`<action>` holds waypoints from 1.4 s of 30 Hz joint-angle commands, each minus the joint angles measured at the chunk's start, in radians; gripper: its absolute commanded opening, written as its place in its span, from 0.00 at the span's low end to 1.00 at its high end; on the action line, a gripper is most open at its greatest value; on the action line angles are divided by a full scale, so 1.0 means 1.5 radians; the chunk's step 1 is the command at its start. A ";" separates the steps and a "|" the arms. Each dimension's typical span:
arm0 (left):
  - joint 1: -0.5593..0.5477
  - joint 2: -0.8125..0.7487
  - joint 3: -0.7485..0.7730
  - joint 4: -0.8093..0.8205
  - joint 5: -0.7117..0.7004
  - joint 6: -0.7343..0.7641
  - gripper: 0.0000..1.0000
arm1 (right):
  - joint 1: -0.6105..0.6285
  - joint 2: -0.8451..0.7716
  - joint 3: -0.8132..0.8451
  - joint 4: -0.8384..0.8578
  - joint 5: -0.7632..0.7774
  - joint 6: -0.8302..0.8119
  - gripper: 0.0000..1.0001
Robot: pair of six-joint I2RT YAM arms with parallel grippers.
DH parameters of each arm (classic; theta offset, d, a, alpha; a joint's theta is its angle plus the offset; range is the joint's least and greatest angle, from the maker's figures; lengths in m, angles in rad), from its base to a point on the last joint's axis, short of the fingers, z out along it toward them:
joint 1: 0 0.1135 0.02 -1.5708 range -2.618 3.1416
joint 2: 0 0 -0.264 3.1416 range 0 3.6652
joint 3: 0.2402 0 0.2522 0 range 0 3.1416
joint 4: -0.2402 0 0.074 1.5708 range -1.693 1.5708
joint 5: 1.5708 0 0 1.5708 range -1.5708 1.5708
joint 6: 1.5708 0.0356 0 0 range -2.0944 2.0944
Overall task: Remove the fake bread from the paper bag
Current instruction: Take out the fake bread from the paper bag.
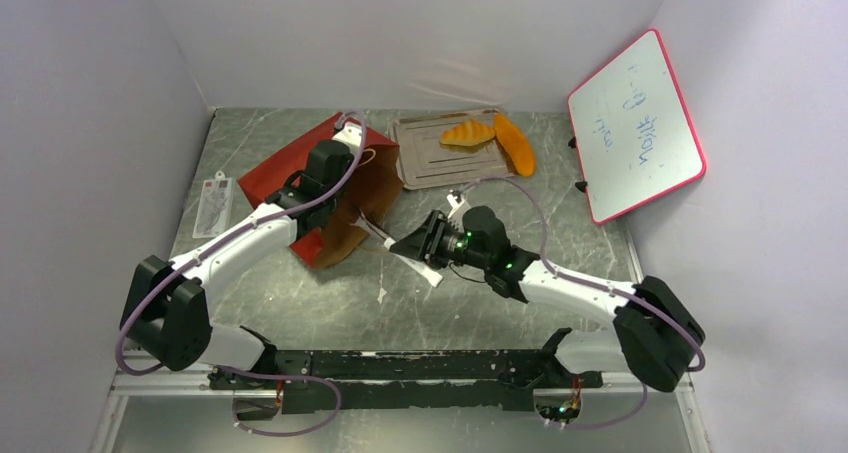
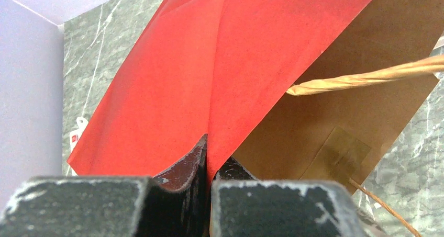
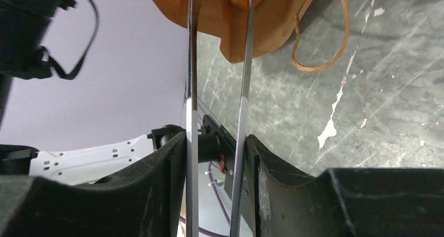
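The paper bag [image 1: 285, 170] lies on its side at the table's left-middle, red outside, with its brown kraft mouth [image 1: 368, 198] facing right. My left gripper [image 1: 335, 173] is shut on the bag's red upper edge [image 2: 173, 80], and the kraft inside [image 2: 356, 106] and a cord handle [image 2: 366, 77] show beside it. My right gripper [image 1: 425, 243] is shut on metal tongs [image 1: 395, 251], whose two arms [image 3: 243, 90] reach into the bag's mouth [image 3: 267, 22]. Something orange-tan shows between the tong tips at the frame's top edge. An orange crescent [image 1: 468, 133] and an orange piece [image 1: 515, 143] lie on the tray.
A flat silver tray [image 1: 425, 163] lies behind the bag's mouth. A pink-framed whiteboard [image 1: 635, 123] leans at the back right. A clear packet [image 1: 212, 205] lies at the left wall. A loose cord handle [image 3: 324, 54] hangs from the bag onto the table.
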 commanded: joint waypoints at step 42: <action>-0.009 -0.036 0.018 0.041 -0.007 -0.048 0.07 | 0.083 0.275 0.045 0.230 -0.054 0.290 0.46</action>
